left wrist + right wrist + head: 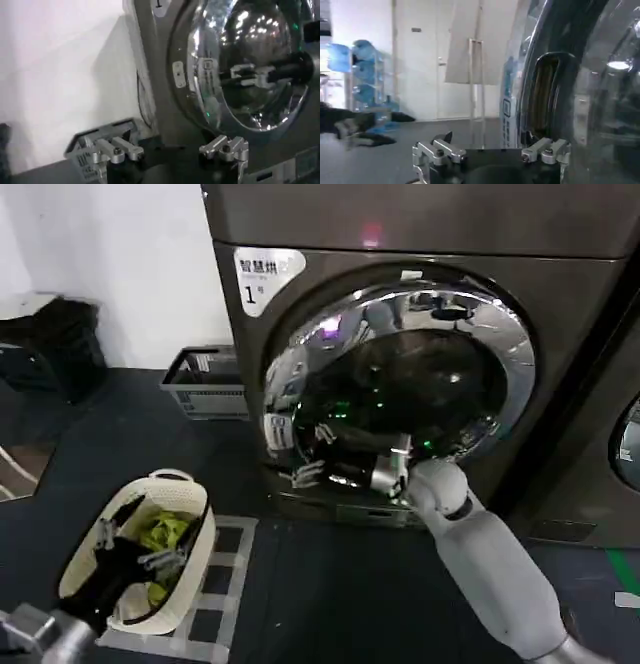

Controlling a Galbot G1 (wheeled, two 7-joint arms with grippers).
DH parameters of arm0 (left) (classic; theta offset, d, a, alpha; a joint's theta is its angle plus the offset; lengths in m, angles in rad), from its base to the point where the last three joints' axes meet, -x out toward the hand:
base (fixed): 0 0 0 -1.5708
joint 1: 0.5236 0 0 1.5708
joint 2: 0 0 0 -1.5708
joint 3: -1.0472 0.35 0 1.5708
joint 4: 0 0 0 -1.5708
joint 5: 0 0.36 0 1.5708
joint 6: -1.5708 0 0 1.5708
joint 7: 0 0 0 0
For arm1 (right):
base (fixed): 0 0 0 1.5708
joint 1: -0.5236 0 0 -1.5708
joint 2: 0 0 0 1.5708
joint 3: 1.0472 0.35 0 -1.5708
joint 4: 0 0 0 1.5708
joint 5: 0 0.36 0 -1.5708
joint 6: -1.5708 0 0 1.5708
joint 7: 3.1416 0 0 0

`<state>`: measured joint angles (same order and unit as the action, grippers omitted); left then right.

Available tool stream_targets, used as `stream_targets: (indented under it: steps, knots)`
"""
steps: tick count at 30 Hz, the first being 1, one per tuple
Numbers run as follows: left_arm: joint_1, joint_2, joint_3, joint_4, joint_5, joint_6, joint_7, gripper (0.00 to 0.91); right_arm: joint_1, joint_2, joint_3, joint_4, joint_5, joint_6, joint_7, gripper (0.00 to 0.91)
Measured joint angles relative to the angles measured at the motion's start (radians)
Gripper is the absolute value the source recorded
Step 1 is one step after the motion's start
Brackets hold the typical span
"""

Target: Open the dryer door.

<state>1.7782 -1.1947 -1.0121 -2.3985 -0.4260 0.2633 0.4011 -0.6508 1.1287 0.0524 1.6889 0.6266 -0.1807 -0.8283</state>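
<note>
While the dryer door (400, 379) sits closed or nearly so against the front of the bronze-grey machine (560, 304), far centre of the scene, the right gripper (310, 456) is reached across the lower left part of the glass, toward the left rim of the chrome ring. Judgement: the arm is placed there because the recessed handle pocket (547, 95) lies on that edge; the right wrist view looks straight along the ring at that dark slot. Right gripper fingers (547, 150) are spread wide, and nothing is between them; one finger lies close to the ring, but I cannot tell whether it touches. Judgement: the step in hand is lining up a finger with the pocket before pulling outward.

Left gripper (150, 556) hangs near left, over the laundry basket (195, 484), fingers apart and empty. It looks parked clear of the door's swing.

Counts:
- Dryer doors in play: one, with a white "1" sticker (262, 276) at the machine's upper left.
- Neighbouring round door (628, 442): one, partly seen at far right.
- Baskets: two, the cream laundry basket with clothes near left, and a grey crate (205, 382) on the floor left of the machine.
- Grippers: two, both empty.
</note>
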Motion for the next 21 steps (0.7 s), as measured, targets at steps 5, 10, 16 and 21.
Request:
stream_targets:
  steps: [5,10,16,21]
  knots:
    - [-0.051,0.041,-0.002,0.052,-0.059,-0.053,0.02,0.907,-0.024,-0.024,0.023,0.017,0.039,0.018,-0.076,0.907]
    - [-0.104,0.084,-0.002,0.111,-0.118,-0.062,0.016,0.907,-0.046,-0.043,0.045,0.029,0.068,0.024,-0.132,0.907]
    - [-0.165,0.142,0.005,0.166,-0.189,-0.048,0.019,0.907,-0.071,-0.062,0.069,0.043,0.076,0.025,-0.181,0.907]
    - [-0.217,0.194,0.023,0.2,-0.28,-0.024,0.018,0.907,-0.1,-0.085,0.099,0.067,0.083,0.023,-0.244,0.907]
